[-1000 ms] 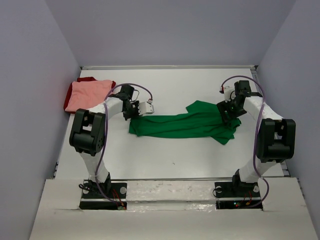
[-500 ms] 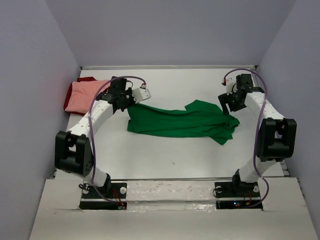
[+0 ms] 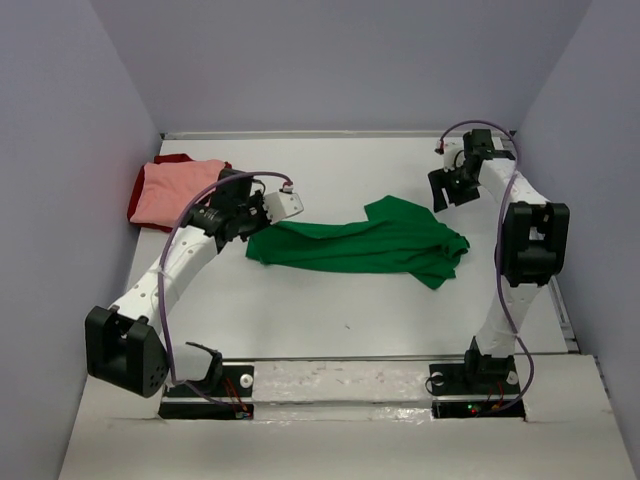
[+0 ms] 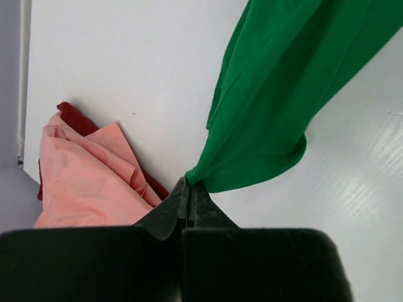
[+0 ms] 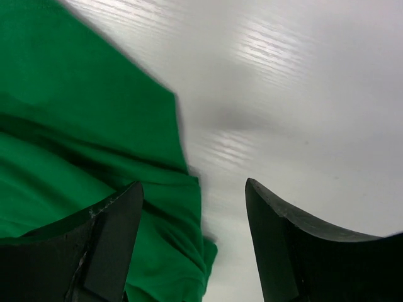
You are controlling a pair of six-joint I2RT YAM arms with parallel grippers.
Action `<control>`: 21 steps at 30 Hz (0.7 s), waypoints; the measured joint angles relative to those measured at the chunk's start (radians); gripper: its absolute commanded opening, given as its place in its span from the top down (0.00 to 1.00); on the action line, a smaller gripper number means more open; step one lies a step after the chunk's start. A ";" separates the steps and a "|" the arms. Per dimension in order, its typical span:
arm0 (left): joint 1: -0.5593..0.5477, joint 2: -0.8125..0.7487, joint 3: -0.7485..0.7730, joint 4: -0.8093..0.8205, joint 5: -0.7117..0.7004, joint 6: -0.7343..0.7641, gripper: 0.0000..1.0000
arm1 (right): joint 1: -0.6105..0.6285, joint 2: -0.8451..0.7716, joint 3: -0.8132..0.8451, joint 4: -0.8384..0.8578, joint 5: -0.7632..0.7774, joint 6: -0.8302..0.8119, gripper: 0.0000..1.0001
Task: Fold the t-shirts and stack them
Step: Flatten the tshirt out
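Dragging the green t-shirt leftward, the left gripper stays pinched on its corner. It now sits nearer the salmon t-shirt piled on the dark red t-shirt. The right gripper has let go, jaws apart, leaving the green one rumpled mid-table, not yet folded.

Two white arms with black joints and purple cables.

We observed the green t-shirt stretched in a crumpled band across the centre of the frame. At upper left, the salmon pink t-shirt lay bunched atop the dark red t-shirt, which showed only at its edges.
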 measured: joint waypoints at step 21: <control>-0.058 -0.008 -0.060 -0.019 -0.009 -0.078 1.00 | 0.000 0.240 0.178 -0.136 -0.101 0.045 0.44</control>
